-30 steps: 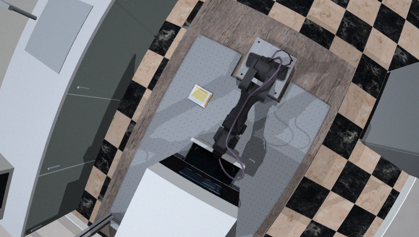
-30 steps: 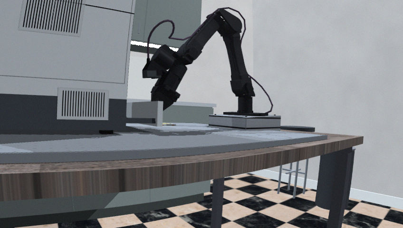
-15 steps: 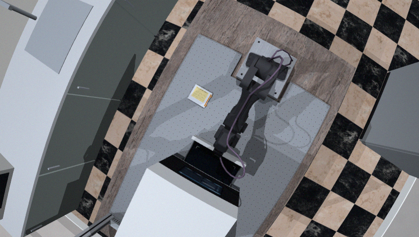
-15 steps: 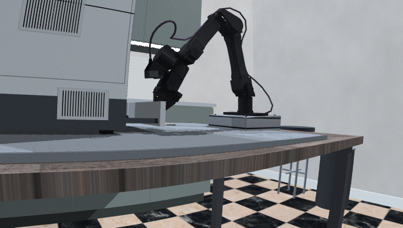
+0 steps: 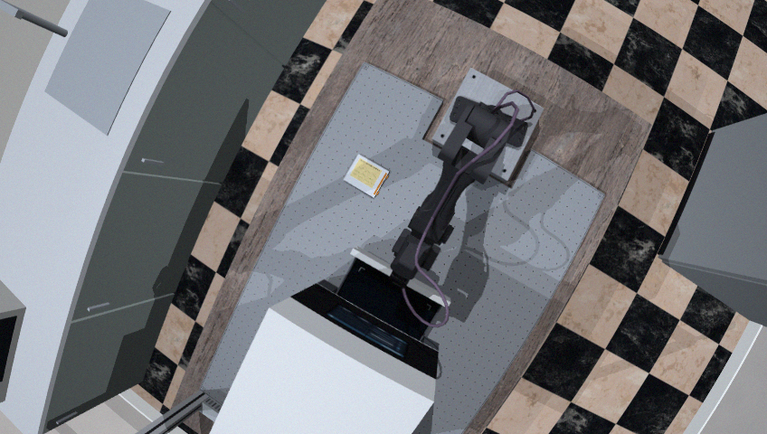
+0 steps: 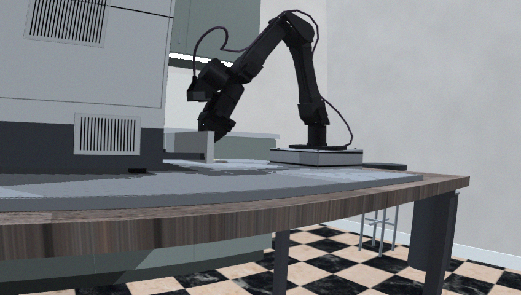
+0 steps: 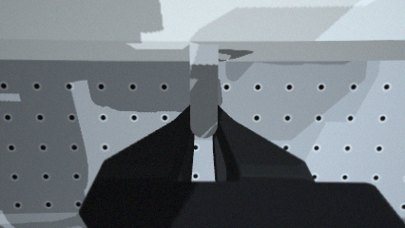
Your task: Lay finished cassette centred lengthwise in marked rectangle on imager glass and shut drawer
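Observation:
The finished cassette FINISHED (image 5: pixel 366 175) is a flat white plate with a yellow face and an orange edge. It lies on the perforated mat, apart from the imager, and shows faintly in the side view (image 6: pixel 220 160). The gel imager IM (image 5: pixel 323 376) is a white box with a dark base. Its drawer (image 5: pixel 384 301) stands partly out, showing dark glass with white corner marks and nothing on it. My gripper (image 5: pixel 401 274) sits at the drawer's white front panel (image 6: pixel 209 145). In the wrist view the gripper (image 7: pixel 205 128) is shut on the drawer's grey handle (image 7: pixel 204 95).
My arm's base plate (image 5: pixel 487 126) stands at the far end of the mat, with a purple cable looping down past the drawer (image 5: pixel 430 306). The table's wooden edge (image 6: pixel 255 215) runs round the mat. Grey cabinets (image 5: pixel 134 188) stand beyond the table.

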